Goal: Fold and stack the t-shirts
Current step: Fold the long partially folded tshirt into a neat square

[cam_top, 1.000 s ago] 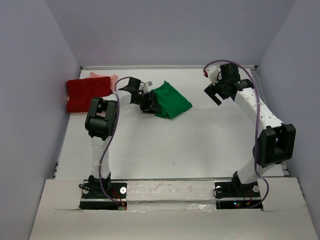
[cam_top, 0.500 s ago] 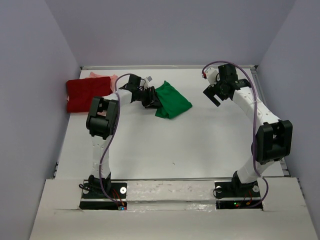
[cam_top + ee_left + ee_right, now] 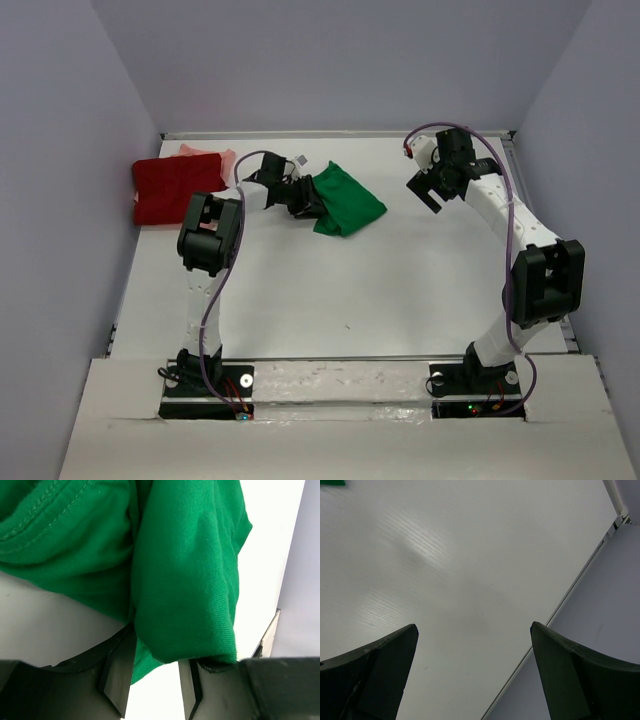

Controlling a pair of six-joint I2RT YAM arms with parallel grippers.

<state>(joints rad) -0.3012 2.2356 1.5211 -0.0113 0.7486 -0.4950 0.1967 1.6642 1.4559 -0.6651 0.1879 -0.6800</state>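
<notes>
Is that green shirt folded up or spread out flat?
Folded: the green shirt is a small bundle, and the left wrist view shows doubled layers.

Overhead from behind, looking down; wrists close — green t-shirt (image 3: 348, 200) shared.

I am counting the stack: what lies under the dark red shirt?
A strip of pale pink shirt shows at the far edge of the dark red shirt. How far it reaches beneath, and anything else there, is covered.
</notes>
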